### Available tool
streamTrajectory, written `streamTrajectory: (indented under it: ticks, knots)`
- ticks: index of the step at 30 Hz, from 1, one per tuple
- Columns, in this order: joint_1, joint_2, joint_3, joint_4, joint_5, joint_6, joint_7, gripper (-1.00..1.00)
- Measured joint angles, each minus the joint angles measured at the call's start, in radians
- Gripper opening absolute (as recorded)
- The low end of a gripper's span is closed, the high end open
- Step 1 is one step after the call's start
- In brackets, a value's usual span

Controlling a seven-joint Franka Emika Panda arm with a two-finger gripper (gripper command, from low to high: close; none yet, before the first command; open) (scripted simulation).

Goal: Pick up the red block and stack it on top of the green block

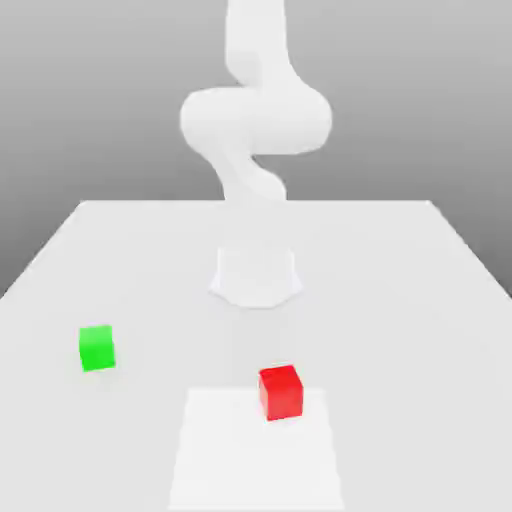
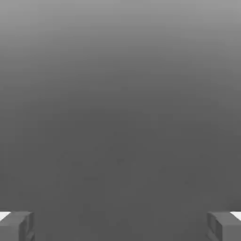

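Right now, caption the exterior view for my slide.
Red block and green block sit apart on the white table.

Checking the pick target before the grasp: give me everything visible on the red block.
The red block is a small plain cube, bright red and matte, with no markings. It sits flat and upright on the white table, at the far edge of a lighter square patch, toward the exterior view's right of the green block and well apart from it. Nothing else touches it.

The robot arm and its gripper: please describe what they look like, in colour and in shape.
The arm is plain white, with thick rounded segments on a round white base. No cables or markings are visible. In the hand view, the gripper has two blocky grey fingers with white patches at their outer edges.
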Motion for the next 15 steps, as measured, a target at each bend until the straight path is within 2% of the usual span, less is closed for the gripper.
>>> streamTrajectory:
  ticks: [15]
  knots:
    - [0.070,0.493,0.003,-0.460,0.004,0.370,-0.109,0.00]
